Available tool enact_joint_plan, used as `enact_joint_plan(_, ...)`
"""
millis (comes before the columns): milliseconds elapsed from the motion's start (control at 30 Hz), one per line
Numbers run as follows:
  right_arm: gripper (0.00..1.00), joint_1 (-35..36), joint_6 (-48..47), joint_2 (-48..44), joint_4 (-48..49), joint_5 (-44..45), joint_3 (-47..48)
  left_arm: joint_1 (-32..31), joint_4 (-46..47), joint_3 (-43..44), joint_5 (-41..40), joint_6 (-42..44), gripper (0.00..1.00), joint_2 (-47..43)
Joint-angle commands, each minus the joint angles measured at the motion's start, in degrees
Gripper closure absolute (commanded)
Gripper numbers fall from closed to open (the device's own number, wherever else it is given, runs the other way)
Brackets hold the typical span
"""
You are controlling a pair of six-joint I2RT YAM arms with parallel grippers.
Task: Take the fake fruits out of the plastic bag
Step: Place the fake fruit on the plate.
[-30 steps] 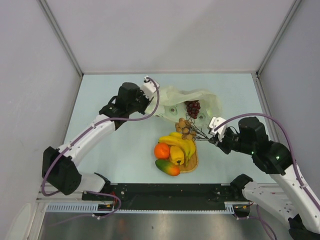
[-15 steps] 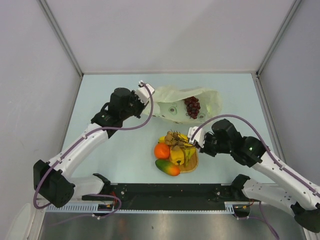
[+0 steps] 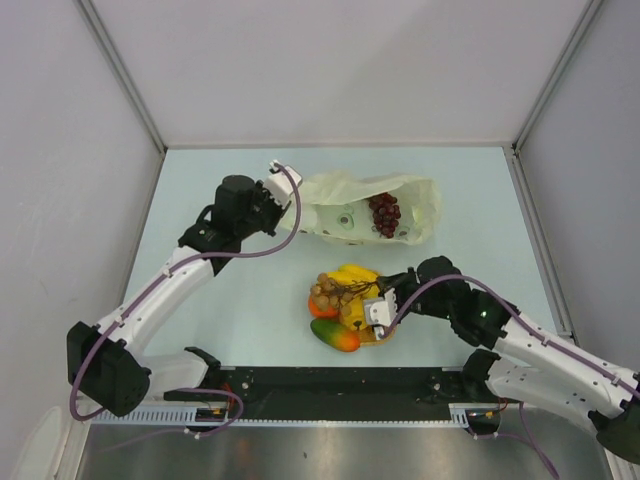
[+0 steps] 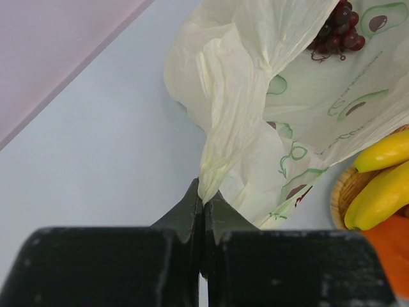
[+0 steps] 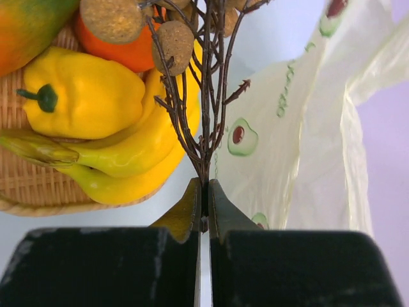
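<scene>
The pale yellow-green plastic bag (image 3: 345,205) lies at the table's far middle, with dark purple grapes (image 3: 384,213) inside its open mouth. My left gripper (image 3: 288,208) is shut on the bag's bunched left edge (image 4: 211,147). On the woven mat (image 3: 385,328) lie the bananas (image 3: 350,274), a yellow pepper-like fruit (image 5: 89,96), an orange (image 5: 121,54) and a red-green mango (image 3: 335,335). My right gripper (image 3: 367,297) is shut on the thin dark stem (image 5: 204,128) of the brown nut-like cluster (image 3: 325,292), which hangs over the orange and bananas.
Grey walls close the table on the left, far and right sides. The arm bases and a black rail run along the near edge (image 3: 330,385). The right arm's forearm (image 3: 520,335) stretches over the near right of the table.
My right gripper has carried the brown cluster from beside the bag toward the near left, over the fruit on the mat. My left gripper has drawn the bag's edge slightly left.
</scene>
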Motion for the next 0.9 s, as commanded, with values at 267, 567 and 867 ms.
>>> enact_joint_plan(267,1.00,-5.65,-31.06,1.43,10.20,-24.15,-6.05,2.50,1.03,1.16,1.90,-2.94,1.00,-1.73)
enact_joint_plan(567,1.00,-9.16,-31.68,6.44,15.30,-25.55,-7.81,3.46,1.82,0.37,2.69,-4.52,1.00,-1.64)
enact_joint_plan(867,1.00,-13.73,-31.07,9.43,17.23,-28.37,-10.18,3.64,2.17,1.60,2.96,-4.79,1.00,0.46)
